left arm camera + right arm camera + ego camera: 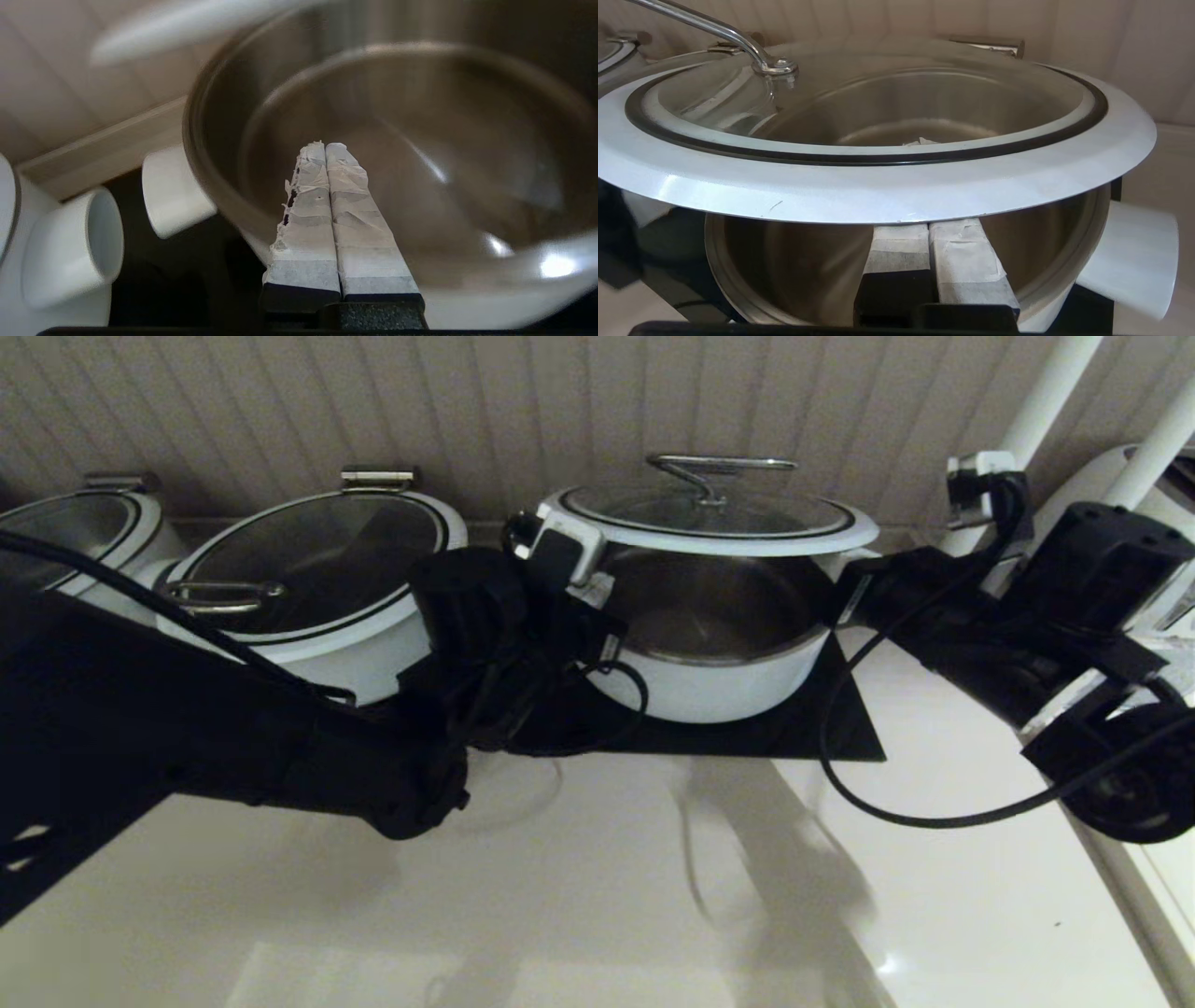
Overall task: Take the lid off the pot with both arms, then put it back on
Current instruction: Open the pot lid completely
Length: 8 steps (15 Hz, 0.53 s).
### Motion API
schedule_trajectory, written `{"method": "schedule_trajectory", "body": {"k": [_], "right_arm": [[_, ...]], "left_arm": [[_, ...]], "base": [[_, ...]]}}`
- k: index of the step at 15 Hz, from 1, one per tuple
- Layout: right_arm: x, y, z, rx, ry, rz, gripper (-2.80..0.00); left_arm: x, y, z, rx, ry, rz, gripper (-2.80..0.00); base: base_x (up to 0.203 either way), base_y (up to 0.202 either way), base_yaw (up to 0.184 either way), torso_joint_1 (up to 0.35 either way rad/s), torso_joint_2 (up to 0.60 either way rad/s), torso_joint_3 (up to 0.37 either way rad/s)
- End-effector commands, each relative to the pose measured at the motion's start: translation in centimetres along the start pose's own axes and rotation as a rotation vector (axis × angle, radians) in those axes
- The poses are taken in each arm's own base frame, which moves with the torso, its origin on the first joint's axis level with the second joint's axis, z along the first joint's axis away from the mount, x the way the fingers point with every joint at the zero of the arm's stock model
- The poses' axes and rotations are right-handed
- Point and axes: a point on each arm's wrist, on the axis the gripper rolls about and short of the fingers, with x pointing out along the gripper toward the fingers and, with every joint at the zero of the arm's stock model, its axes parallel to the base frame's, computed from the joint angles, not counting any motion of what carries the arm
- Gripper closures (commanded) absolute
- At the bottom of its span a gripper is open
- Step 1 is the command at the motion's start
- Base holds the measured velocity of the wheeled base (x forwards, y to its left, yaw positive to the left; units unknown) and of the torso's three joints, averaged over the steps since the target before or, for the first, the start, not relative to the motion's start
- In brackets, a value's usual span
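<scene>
The lid, glass with a white rim and a steel bar handle, hangs level a little above the pot, whose steel bowl is open. My left gripper is shut, its fingers under the lid's left rim. In the left wrist view the shut gripper reaches over the pot's bowl, with the lid's rim above. My right gripper is shut under the lid's right rim. In the right wrist view the gripper runs beneath the lid's rim; its tips show through the glass.
A like white pot with a loop-handled lid stands close on the left, another beyond it. The task pot sits on a black mat by the ribbed wall. A white appliance and white poles stand at the right.
</scene>
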Motion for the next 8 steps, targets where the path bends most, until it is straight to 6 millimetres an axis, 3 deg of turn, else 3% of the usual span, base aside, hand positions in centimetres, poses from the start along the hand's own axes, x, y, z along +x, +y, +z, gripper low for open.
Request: {"method": "schedule_trajectory", "body": {"k": [1,4,8], "right_arm": [[0.1,0.0,0.2,-0.001,-0.015,0.004,0.0],[0.4,0.0,0.8,-0.002,-0.037,0.007,0.0],[0.7,0.1,1.5,-0.005,-0.066,0.009,0.0]], "left_arm": [[-0.7,0.0,-0.4,0.007,0.017,-0.004,0.0],[-2.7,0.1,-1.2,0.021,0.069,-0.021,0.0],[-6.4,0.7,-0.4,0.055,0.093,-0.041,0.0]], "base": [[0.0,0.0,0.0,0.0,0.0,0.0],[0.0,0.0,0.0,0.0,0.0,0.0],[0.0,0.0,0.0,0.0,0.0,0.0]]}}
